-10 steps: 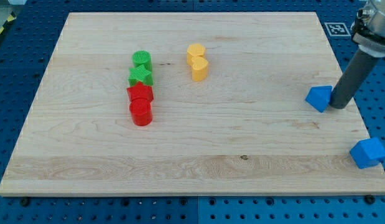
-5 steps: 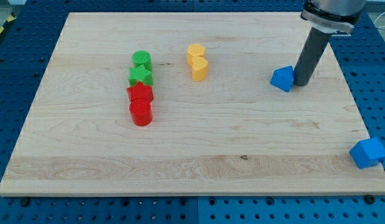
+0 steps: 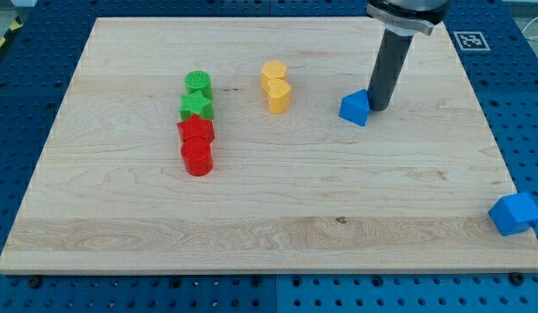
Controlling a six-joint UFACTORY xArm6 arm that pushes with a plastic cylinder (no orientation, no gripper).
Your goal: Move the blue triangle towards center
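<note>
The blue triangle (image 3: 355,108) lies on the wooden board (image 3: 269,217), right of the board's middle and level with the yellow blocks. My tip (image 3: 379,108) stands on the board right against the triangle's right side. The dark rod rises from there to the view's top.
Two yellow blocks (image 3: 275,86) sit touching left of the triangle. A green cylinder (image 3: 198,84), a green star (image 3: 197,106), a red block (image 3: 196,130) and a red cylinder (image 3: 198,158) form a column at the left. A blue cube (image 3: 514,214) lies at the board's right edge.
My tip has moved left and slightly up the view, pushing the blue triangle from near the right edge to just right of the yellow blocks. Other blocks have not moved.
</note>
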